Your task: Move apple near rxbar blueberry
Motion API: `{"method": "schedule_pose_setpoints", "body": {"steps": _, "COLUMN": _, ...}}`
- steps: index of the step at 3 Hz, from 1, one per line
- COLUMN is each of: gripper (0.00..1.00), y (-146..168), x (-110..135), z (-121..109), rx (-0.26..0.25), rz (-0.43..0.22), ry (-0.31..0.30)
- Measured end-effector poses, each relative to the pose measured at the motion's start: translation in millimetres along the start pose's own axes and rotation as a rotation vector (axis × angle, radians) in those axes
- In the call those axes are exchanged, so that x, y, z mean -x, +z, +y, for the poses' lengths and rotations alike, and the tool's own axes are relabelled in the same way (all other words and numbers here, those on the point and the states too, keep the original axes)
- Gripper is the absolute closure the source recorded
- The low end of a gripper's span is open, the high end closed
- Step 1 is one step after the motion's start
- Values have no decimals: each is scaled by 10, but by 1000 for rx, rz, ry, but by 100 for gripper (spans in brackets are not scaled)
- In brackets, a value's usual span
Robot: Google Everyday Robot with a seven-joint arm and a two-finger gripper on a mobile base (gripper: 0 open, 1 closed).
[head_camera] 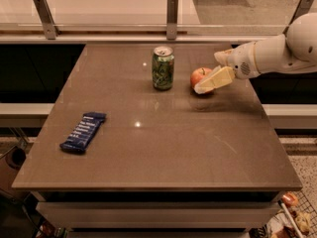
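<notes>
The red-orange apple (199, 77) sits on the brown table (163, 148) at the back right, just right of the green soda can. My gripper (205, 83) reaches in from the right on a white arm; its cream finger lies across the apple's front right side, touching or nearly touching it. The far finger is in view above and to the right of the apple. The dark blue rxbar blueberry (83, 131) lies flat near the table's left edge, far from the apple.
A green soda can (162, 67) stands upright between the apple and the table's back middle. A rail with metal posts (172, 10) runs behind the table. Bagged items (290, 217) lie on the floor at the lower right.
</notes>
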State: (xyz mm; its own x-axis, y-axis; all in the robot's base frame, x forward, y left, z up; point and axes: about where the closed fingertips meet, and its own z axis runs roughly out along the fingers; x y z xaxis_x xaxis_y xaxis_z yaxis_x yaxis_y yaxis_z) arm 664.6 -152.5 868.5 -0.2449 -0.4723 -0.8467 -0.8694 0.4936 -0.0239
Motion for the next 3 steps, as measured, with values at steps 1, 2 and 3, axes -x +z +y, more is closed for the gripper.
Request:
{"method": "schedule_pose_setpoints", "body": {"steps": 1, "gripper": 0, "y": 52, "x": -55, "z": -16, "rx": 7, "rz": 30, "ry": 25}}
{"method": "schedule_pose_setpoints", "body": {"steps": 2, "gripper": 0, "y": 51, "x": -138, "z": -24, "rx": 0, "rz": 53, "ry": 54}}
{"method": "schedule_pose_setpoints", "body": {"steps": 3, "gripper": 0, "y": 41, "x": -224, "z": -35, "rx": -4, "rz": 64, "ry": 81}}
